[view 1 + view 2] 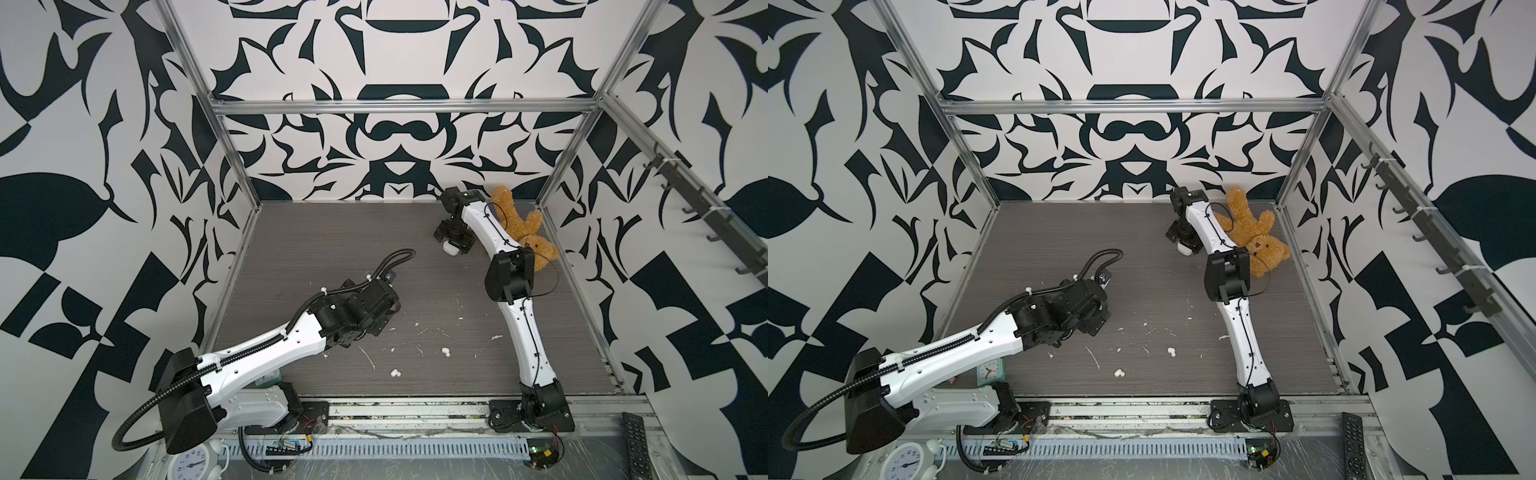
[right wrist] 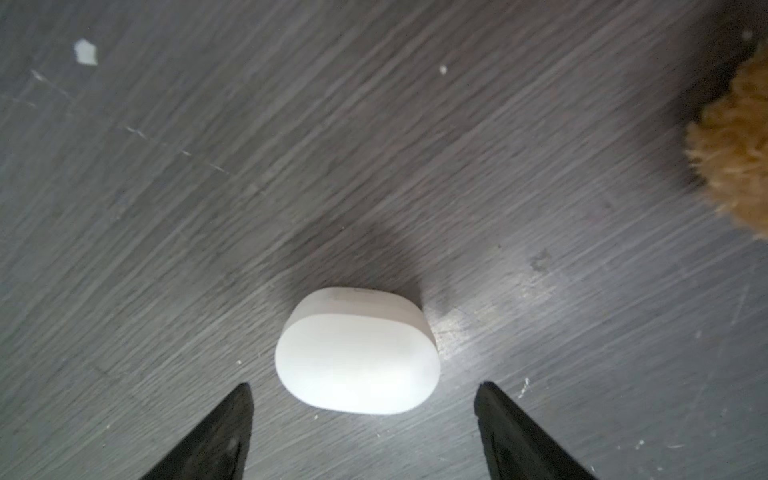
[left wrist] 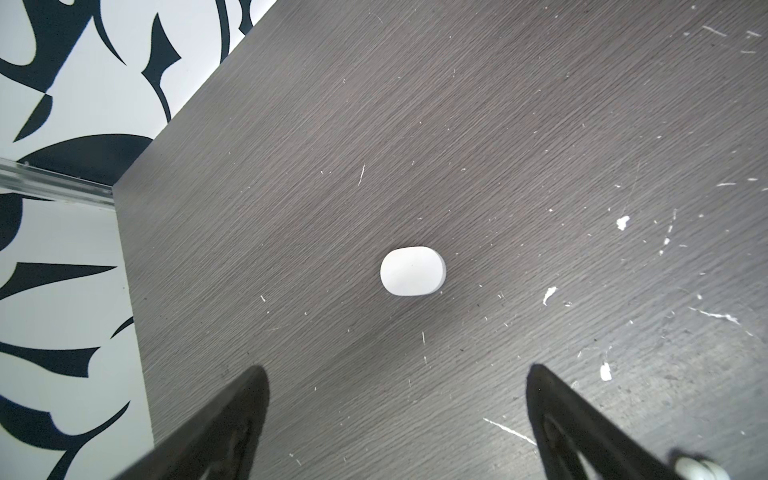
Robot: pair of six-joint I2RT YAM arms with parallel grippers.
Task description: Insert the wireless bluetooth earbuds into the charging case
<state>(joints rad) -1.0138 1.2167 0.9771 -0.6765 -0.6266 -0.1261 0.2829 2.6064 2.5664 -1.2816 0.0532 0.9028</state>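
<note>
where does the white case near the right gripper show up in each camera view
Top view: charging case at the back right of the table, mostly covered from above.
Top view: same spot.
Left wrist: not in it; the white case there is another one.
Right wrist: on the table just ahead of the open right gripper.
Shared landmark: teddy bear beside it, in all but the left wrist view.

Reaches the left arm (image 1: pixel 266 345) from 7 o'clock toward the centre, wrist bent steeply down. Holds the left gripper (image 3: pixel 397 370) pointing downward, jaws spread wide. Stretches the right arm (image 1: pixel 525 332) from 5 o'clock up toward 1 o'clock, elbow kinked, wrist folded back down. Carries the right gripper (image 2: pixel 365 385) low, jaws parted.
</note>
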